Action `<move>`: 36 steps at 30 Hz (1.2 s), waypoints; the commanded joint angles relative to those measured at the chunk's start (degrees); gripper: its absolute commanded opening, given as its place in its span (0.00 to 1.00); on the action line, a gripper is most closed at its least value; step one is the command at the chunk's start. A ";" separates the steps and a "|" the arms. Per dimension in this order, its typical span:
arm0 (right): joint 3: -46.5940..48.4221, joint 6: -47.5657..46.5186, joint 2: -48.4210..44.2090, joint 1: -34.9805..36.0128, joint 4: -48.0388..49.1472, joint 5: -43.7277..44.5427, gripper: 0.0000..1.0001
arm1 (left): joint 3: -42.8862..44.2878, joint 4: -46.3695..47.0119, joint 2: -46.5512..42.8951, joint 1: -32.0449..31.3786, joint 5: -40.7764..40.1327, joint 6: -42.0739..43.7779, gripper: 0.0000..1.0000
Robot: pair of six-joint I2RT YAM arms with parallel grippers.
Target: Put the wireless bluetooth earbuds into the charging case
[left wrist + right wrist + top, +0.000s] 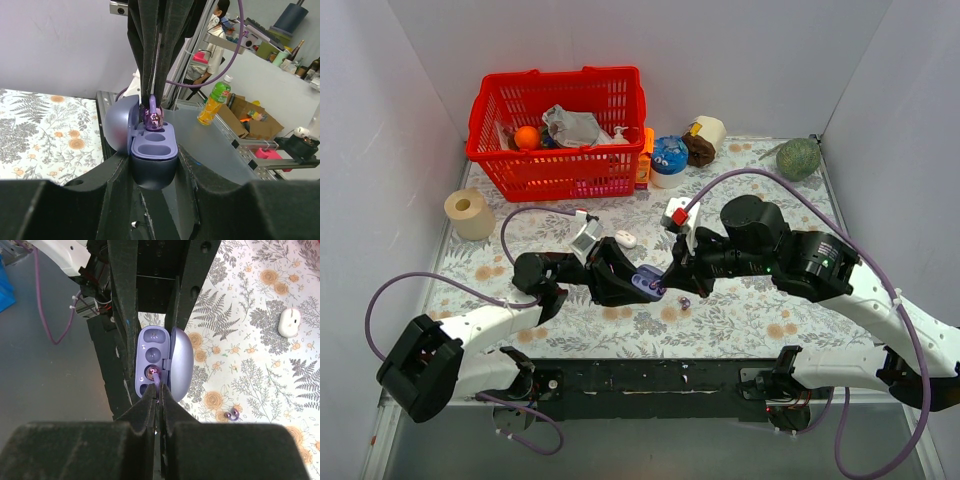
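Note:
The lavender charging case is open, lid swung to one side, and is gripped between my left gripper's fingers. It also shows in the top view and the right wrist view. My right gripper is shut on one shiny purple earbud by its stem and holds its head in a case socket; the left wrist view shows this bud at the far socket. The other earbud lies on the floral cloth beside the case, seen from the top.
A small white oval thing lies behind the grippers. A red basket with items stands at the back left, a tape roll at the left, a blue-topped jar, a roll and a green ball along the back.

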 commanded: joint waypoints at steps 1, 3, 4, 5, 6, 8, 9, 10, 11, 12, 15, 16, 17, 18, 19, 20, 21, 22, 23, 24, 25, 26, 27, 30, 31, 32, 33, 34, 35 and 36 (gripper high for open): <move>-1.45 -1.84 -1.41 1.24 1.21 -0.89 0.01 | 2.31 5.27 0.40 0.18 -0.70 -1.88 0.00; -1.46 -2.01 -1.41 2.03 0.87 -0.89 0.01 | 2.49 5.54 0.58 0.18 -0.79 -2.06 0.00; -1.54 -2.19 -1.41 2.21 0.60 -0.80 0.01 | 2.57 5.54 0.58 0.18 -0.79 -2.14 0.00; -1.54 -2.37 -1.41 2.73 0.60 -0.72 0.01 | 2.66 5.54 0.67 0.18 -0.87 -2.15 0.00; -1.63 -2.46 -1.41 3.00 0.34 -0.72 0.01 | 2.92 5.45 0.76 0.18 -0.88 -2.15 0.00; -1.37 -2.72 -1.24 3.70 -0.10 -0.89 0.01 | 2.93 5.54 0.76 0.18 -0.87 -2.15 0.00; -1.19 -2.72 -0.71 4.05 -0.80 -0.63 0.01 | 3.19 5.45 0.76 0.18 -0.88 -2.06 0.00; -0.93 -2.72 -0.54 4.40 -1.15 -0.19 0.01 | 3.19 5.36 0.76 0.18 -0.88 -1.97 0.00; -0.67 -2.81 -0.27 4.75 -1.59 -0.01 0.01 | 3.19 5.36 0.76 0.18 -0.96 -1.97 0.00; -0.58 -2.81 -0.01 4.84 -1.94 0.60 0.01 | 3.36 5.36 0.58 0.18 -0.88 -1.97 0.00; -0.84 -2.72 -0.01 4.93 -2.39 0.95 0.01 | 3.36 5.62 0.49 0.18 -0.88 -2.23 0.00; -0.93 -2.72 -0.01 5.02 -2.65 1.04 0.01 | 3.28 5.63 0.41 0.18 -0.96 -2.23 0.00; -0.93 -2.81 -0.09 5.11 -2.74 1.22 0.01 | 3.28 5.71 0.40 0.18 -1.14 -2.23 0.00; -1.19 -2.72 -0.09 5.11 -2.83 1.74 0.01 | 3.36 5.89 0.14 0.18 -1.14 -2.23 0.00; -1.37 -4.29 -0.09 5.20 -2.83 1.83 0.01 | 3.28 6.06 0.05 0.18 -1.40 -2.32 0.00; -1.54 -4.48 -0.27 5.28 -2.83 2.01 0.01 | 3.36 6.15 -0.03 0.18 -1.49 -2.32 0.00; -1.80 -4.48 -0.44 5.37 -2.83 2.01 0.01 | 3.28 6.59 -0.03 0.18 -1.58 -2.67 0.00; -1.89 -4.48 -0.45 5.37 -2.83 2.18 0.01 | 3.28 7.11 -0.03 0.18 -1.67 -2.93 0.00; -2.16 -4.56 -0.53 5.37 -2.57 2.19 0.01 | 3.28 8.42 -0.03 0.18 -1.75 -3.28 0.00; -2.59 -4.65 -0.79 5.46 -2.39 2.53 0.01 | 3.28 9.13 0.05 0.18 -1.84 -3.72 0.00; -2.77 -4.74 -0.88 5.55 -2.21 2.54 0.01 | 3.19 9.84 0.31 0.18 -1.84 -4.68 0.00; -2.95 -4.74 -1.15 5.55 -1.86 2.62 0.01 | 3.10 11.32 0.40 0.18 -1.93 -5.22 0.00; -3.12 -4.92 -1.41 5.64 -1.34 2.36 0.01 | 3.01 12.21 0.58 0.18 -1.93 -5.83 0.00; -3.30 -5.27 -1.41 5.72 -0.98 2.45 0.01 | 2.92 15.99 1.46 0.18 -2.28 -8.38 0.00; -3.30 -5.44 -1.50 5.72 -0.89 2.45 0.01 | 2.84 16.78 1.63 0.18 -2.37 -9.52 0.00; -3.30 -5.53 -1.50 5.81 -0.72 2.36 0.01 | 2.84 18.27 2.16 0.18 -2.54 -9.96 0.00; -3.30 -5.53 -1.59 5.73 -0.46 2.36 0.01 | 2.75 18.80 2.25 0.18 -2.89 -10.23 0.00; -3.30 -5.53 -1.68 5.81 -0.28 2.54 0.01 | 2.75 19.24 2.34 0.18 -2.98 -10.49 0.00; -3.21 -5.53 -1.76 5.81 -0.10 2.45 0.01 | 2.84 19.86 2.51 0.18 -2.98 -10.84 0.00; -3.21 -5.45 -1.94 5.81 -0.02 2.62 0.01 | 2.84 20.04 2.60 0.18 -3.07 -10.93 0.00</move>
